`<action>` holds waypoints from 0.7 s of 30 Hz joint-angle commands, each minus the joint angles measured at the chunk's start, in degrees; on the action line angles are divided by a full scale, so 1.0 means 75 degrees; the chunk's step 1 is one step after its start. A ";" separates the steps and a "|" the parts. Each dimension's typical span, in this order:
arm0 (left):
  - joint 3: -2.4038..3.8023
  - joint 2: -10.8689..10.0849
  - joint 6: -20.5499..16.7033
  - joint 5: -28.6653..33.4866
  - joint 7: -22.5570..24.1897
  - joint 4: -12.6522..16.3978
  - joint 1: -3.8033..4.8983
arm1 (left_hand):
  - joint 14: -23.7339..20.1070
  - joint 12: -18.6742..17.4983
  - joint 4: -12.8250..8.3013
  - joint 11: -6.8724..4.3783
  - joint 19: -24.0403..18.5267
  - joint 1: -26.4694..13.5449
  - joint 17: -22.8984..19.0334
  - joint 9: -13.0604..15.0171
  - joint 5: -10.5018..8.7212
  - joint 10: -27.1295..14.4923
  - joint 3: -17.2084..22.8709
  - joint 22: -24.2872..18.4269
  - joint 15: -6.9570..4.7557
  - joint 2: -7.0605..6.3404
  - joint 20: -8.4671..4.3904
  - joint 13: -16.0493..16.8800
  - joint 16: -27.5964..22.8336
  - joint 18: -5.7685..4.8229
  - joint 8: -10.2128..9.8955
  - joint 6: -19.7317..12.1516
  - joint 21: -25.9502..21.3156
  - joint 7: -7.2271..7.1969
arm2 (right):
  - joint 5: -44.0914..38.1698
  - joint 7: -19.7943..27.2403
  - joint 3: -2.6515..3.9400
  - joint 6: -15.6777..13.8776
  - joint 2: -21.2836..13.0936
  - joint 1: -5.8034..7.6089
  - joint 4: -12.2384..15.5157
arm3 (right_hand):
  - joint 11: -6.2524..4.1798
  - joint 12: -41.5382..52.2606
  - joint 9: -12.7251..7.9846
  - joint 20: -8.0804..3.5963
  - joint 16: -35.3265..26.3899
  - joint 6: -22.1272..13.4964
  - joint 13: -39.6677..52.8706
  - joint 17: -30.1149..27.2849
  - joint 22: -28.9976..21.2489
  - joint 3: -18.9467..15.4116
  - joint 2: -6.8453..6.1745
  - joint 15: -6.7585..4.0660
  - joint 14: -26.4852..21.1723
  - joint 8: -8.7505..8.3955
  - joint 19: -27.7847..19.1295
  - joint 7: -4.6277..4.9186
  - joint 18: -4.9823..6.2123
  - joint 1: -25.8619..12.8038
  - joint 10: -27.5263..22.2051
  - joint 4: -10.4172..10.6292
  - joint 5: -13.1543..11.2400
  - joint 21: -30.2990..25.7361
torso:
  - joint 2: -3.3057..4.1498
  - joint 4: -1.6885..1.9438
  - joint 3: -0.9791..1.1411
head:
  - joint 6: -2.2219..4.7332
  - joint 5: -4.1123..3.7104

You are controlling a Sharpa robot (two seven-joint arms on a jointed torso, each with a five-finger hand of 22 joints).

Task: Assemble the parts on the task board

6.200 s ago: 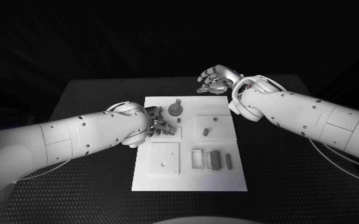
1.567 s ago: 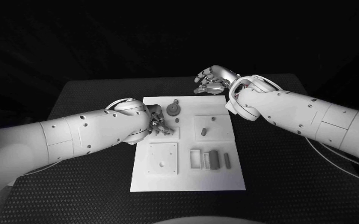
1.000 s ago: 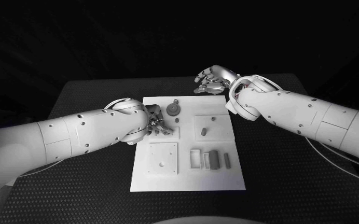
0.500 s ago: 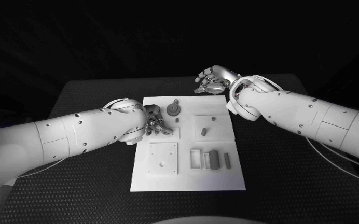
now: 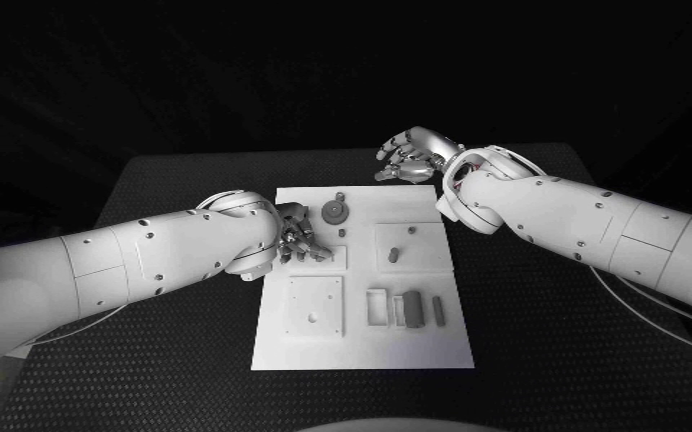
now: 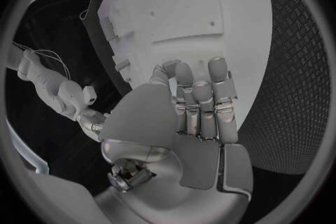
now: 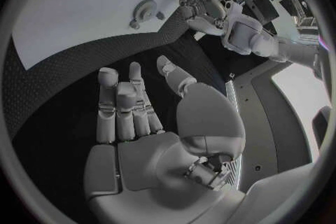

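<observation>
Little has moved: left hand [image 5: 299, 237], fingers curled together, hovers at board's [image 5: 364, 352] left edge, seemingly seating a part; right hand [image 5: 414, 157] waits spread.

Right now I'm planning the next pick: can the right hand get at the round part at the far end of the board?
Probably yes. The right hand hovers open past the task board's far edge, holding nothing, and the round part lies uncovered close by. The left hand sits beside that part and might crowd the approach.
</observation>
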 commanded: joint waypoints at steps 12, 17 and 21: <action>-0.0040 -0.0122 0.0250 0.0180 -0.0119 -0.0036 -0.0039 | -0.0010 0.0050 -0.0006 0.0078 0.0046 0.0010 -0.0035 0.0002 0.0271 -0.0005 -0.0013 0.0143 0.0001 0.0018 -0.0007 -0.0026 0.0035 0.0008 -0.0120 0.0043 -0.0074 0.0060 | 0.0012 0.0074 0.0003 0.0085 -0.0004 -0.0007 0.0000 | 0.0049 -0.0037 -0.0014 -0.0047 0.0033 -0.0026 0.0013 -0.0012 0.0123 -0.0016 -0.0017 0.0010 -0.0053 0.0036 -0.0018 0.0060 0.0467 -0.0089 -0.0011 0.0063 0.0012 -0.0030 | 0.0002 -0.0001 0.0002 | 0.0014 -0.0043; -0.0038 -0.0153 0.0257 0.0349 -0.0102 -0.0043 -0.0040 | -0.0010 0.0053 0.0002 0.0085 0.0049 -0.0060 -0.0045 0.0001 0.0281 -0.0010 -0.0011 0.0142 0.0008 -0.0026 -0.0001 -0.0031 0.0031 0.0005 -0.0159 0.0046 -0.0083 0.0067 | 0.0018 0.0075 0.0003 0.0084 -0.0004 -0.0007 -0.0002 | 0.0049 -0.0037 -0.0016 -0.0047 0.0033 -0.0028 0.0014 -0.0013 0.0123 -0.0017 -0.0020 0.0010 -0.0053 0.0037 -0.0018 0.0060 0.0467 -0.0101 -0.0011 0.0068 0.0012 -0.0032 | 0.0005 0.0002 0.0000 | 0.0010 -0.0029; -0.0038 -0.0190 0.0264 0.0385 -0.0099 -0.0043 -0.0040 | -0.0016 0.0057 -0.0009 0.0107 0.0042 -0.0044 -0.0057 -0.0027 0.0189 -0.0025 0.0044 0.0143 0.0024 0.0063 0.0000 -0.0038 0.0029 0.0013 -0.0291 -0.0053 -0.0103 0.0097 | 0.0019 0.0075 0.0003 0.0079 -0.0009 -0.0007 -0.0007 | 0.0049 -0.0037 -0.0017 -0.0047 0.0033 -0.0028 0.0014 -0.0013 0.0123 -0.0018 -0.0020 0.0010 -0.0054 0.0038 -0.0018 0.0060 0.0467 -0.0106 -0.0012 0.0071 0.0012 -0.0033 | 0.0003 -0.0002 -0.0001 | 0.0007 -0.0032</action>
